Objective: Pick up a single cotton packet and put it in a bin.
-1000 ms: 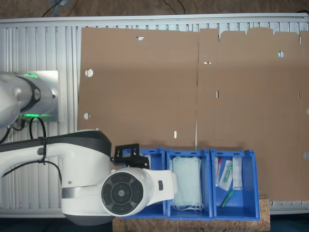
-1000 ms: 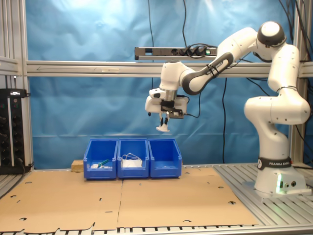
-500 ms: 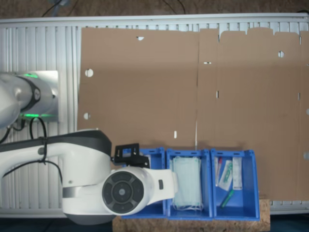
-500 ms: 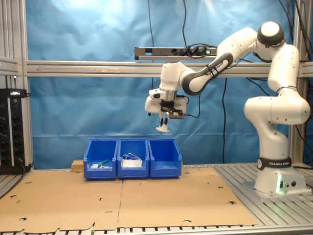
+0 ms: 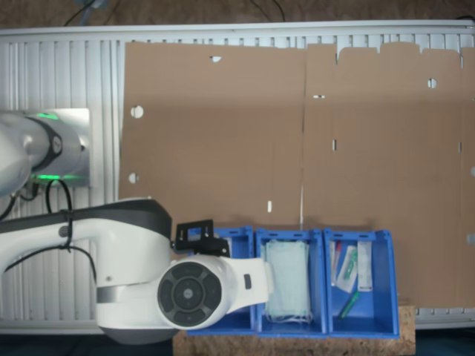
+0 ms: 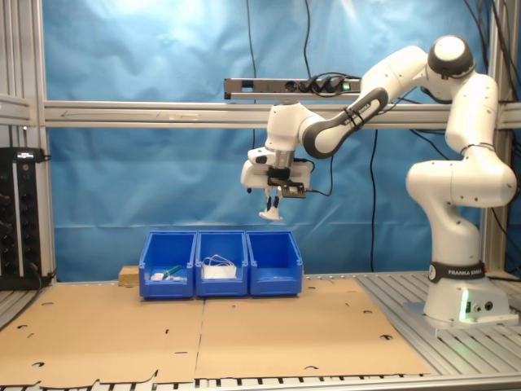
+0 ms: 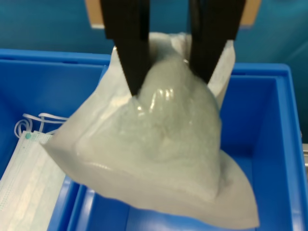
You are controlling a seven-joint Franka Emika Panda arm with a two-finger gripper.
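While I hang high above the blue bin (image 6: pixel 275 262) at the second exterior view's right end of the row, my gripper (image 7: pixel 168 82) pinches the cotton packet (image 7: pixel 159 144) tight.

Even, fairly bright overhead light in both exterior views. Pale glare patch on blue curtain (image 6: pixel 163 16), upper left of second exterior view. Soft shadow behind bins (image 5: pixel 293 226) on cardboard (image 5: pixel 223 133). First exterior view slightly soft, grainy. Wrist view: packet (image 7: pixel 159 144) close, glossy highlights on plastic, mild blur; fingers (image 7: pixel 127 43) dark, silhouetted; background defocused.
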